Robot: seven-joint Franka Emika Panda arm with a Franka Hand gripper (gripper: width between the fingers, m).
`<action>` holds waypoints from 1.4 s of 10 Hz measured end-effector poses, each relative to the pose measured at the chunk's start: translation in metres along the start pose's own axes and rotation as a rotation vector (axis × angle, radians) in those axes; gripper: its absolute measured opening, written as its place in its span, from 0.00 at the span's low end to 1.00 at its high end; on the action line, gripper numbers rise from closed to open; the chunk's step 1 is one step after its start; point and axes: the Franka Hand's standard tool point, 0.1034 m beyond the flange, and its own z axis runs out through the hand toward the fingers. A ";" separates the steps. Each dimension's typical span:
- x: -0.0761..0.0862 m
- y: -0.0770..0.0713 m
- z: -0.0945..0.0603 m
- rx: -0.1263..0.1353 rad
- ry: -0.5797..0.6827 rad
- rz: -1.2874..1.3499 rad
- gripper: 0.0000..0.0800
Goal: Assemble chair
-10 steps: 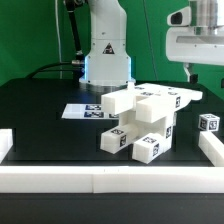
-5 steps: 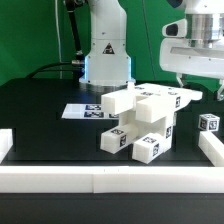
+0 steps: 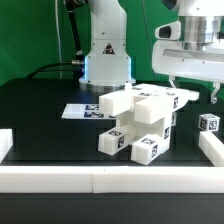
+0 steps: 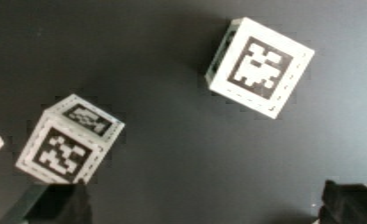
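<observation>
Exterior view: the gripper [image 3: 192, 90] hangs empty, jaws wide apart, to the right of the half-built chair [image 3: 140, 120] in the middle of the table [image 3: 40, 100]. The chair's long axis seems to run from the front edge toward the far right. On the way down, a finger could clip the top slab [image 3: 180, 97] and topple the chair.

Wrist view: a loose tagged cube [image 4: 70, 142] lies off-centre, and closing now would shut on air above the table.

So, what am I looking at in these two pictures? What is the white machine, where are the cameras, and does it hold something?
The white machine is a robot arm; its hand has two fingers. One picture comes from a camera standing off the arm, the other from a camera on the wrist, looking down between the fingers. On the black table lie a pile of white tagged chair parts, a loose cube, a flat marker board and, in front, a white border rail. The hand is open and holds nothing.
</observation>
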 end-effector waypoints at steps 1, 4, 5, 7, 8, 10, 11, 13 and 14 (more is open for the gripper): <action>0.004 0.000 -0.001 -0.002 -0.002 -0.001 0.81; 0.017 -0.002 -0.007 -0.007 -0.011 -0.015 0.81; 0.023 0.000 -0.008 -0.007 -0.009 -0.021 0.81; 0.028 0.002 -0.009 -0.009 -0.007 -0.027 0.81; 0.030 0.002 -0.009 -0.009 -0.006 -0.032 0.81; 0.037 0.003 -0.010 -0.007 -0.001 -0.054 0.81; 0.043 0.004 -0.011 -0.004 0.001 -0.068 0.81; 0.050 0.005 -0.011 -0.002 0.005 -0.078 0.81; 0.051 0.006 -0.010 -0.006 0.005 -0.081 0.81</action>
